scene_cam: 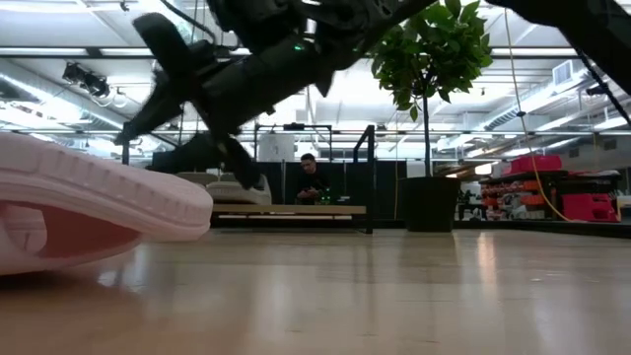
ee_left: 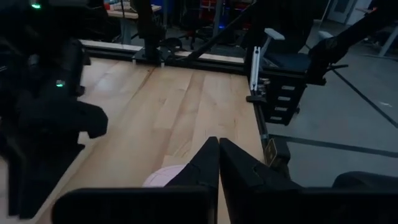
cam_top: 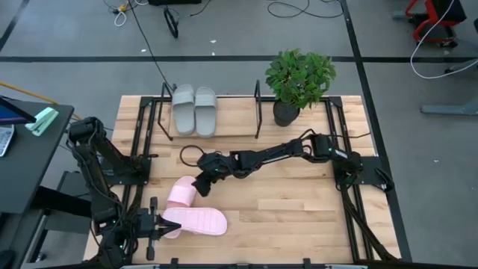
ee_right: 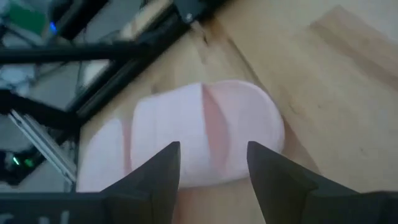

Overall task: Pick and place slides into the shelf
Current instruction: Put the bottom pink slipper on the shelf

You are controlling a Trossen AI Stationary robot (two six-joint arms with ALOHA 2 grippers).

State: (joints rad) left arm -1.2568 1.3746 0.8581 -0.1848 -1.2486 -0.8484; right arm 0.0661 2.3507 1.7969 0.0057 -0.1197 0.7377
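Two grey-green slides lie side by side, soles down, on the shelf at the table's far edge. Two pink slides lie on the table near its left side: one under my right gripper, the other closer to the near edge. My right gripper is open and hovers just above the first pink slide, pointing down at it. My left gripper is shut at the near-left corner, its tips at the end of the nearer pink slide. My left gripper's shut tips lie over the left end of the nearer pink slide. Whether they touch it I cannot tell. My right gripper touches nothing.
A potted plant stands at the far edge, right of the shelf. Black arm frames flank the table on both sides. Bare wood lies across the middle and right. A person sits in the room beyond.
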